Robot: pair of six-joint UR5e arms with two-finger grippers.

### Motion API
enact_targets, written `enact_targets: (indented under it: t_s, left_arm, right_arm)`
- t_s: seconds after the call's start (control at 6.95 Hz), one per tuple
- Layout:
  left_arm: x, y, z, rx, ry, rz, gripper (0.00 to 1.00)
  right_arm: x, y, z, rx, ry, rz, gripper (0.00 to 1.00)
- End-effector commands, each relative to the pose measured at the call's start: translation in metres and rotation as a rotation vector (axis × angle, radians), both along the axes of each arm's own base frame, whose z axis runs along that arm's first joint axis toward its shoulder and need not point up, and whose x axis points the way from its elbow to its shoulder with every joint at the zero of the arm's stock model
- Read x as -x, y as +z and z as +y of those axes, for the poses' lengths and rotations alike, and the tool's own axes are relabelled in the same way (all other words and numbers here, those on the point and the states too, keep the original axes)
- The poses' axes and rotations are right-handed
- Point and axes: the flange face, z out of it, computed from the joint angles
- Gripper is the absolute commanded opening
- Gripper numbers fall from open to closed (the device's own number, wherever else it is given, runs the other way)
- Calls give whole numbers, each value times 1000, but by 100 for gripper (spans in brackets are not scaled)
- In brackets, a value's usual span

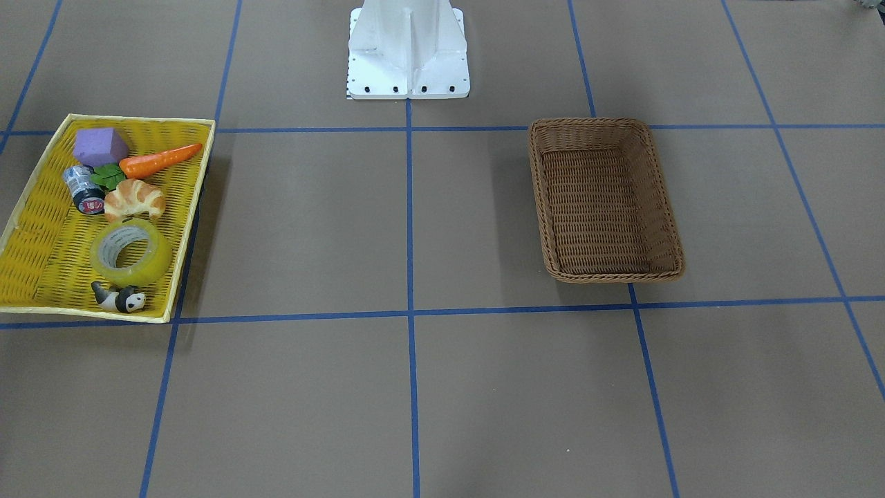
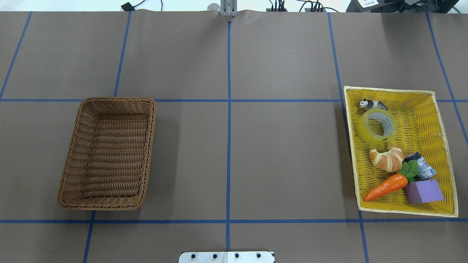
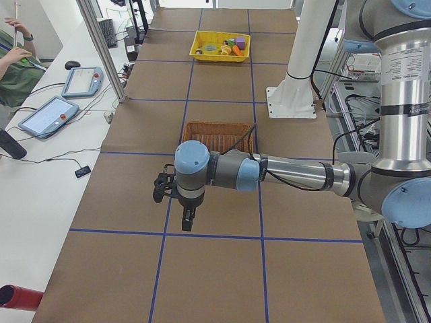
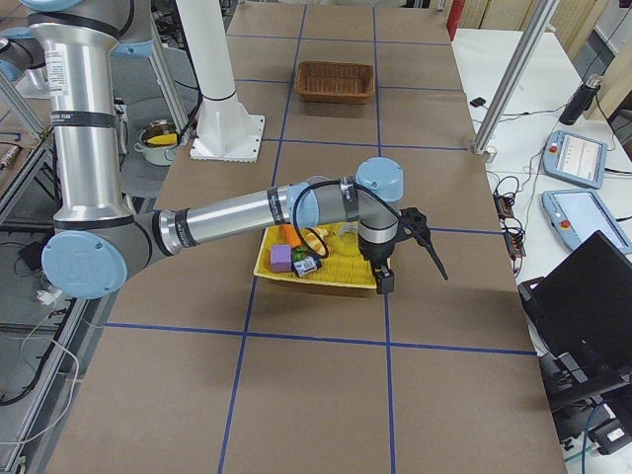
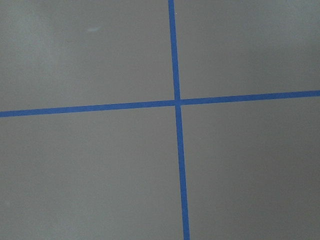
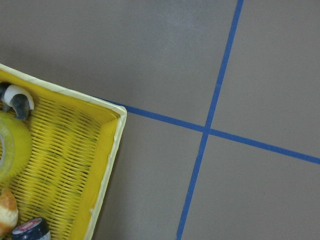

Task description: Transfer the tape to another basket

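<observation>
The tape [image 1: 131, 254] is a yellow translucent roll lying flat in the yellow tray [image 1: 41, 228], between a croissant and a panda figure. It also shows in the overhead view [image 2: 376, 126] and at the left edge of the right wrist view [image 6: 10, 150]. The brown wicker basket [image 1: 601, 124] stands empty on the other half of the table [image 2: 117, 99]. My left gripper [image 3: 187, 217] hangs above bare table, nearer the camera than the basket. My right gripper [image 4: 383, 279] hangs beside the tray's outer edge. Both show only in side views, so I cannot tell whether they are open or shut.
The tray [image 2: 431, 120] also holds a croissant [image 2: 387, 159], a carrot [image 2: 385, 186], a purple block [image 2: 424, 191], a small grey cylinder [image 2: 422, 166] and a panda figure [image 2: 372, 105]. The robot's white base [image 1: 408, 48] stands at the table's edge. Blue tape lines grid the brown table.
</observation>
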Motion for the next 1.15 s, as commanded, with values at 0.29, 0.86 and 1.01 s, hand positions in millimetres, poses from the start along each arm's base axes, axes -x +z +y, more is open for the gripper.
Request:
enact_targets:
  t_s: [0.29, 0.86, 1.01]
  left_arm:
    - [-7, -33, -7, -70, 6, 11, 98]
    - [-7, -28, -7, -68, 14, 9, 98]
    - [-7, -28, -6, -68, 14, 9, 98]
  right_arm:
    - [144, -65, -30, -179, -116, -100, 100]
    - [256, -38, -5, -1, -132, -142, 100]
    - [254, -27, 0, 32, -132, -132, 100]
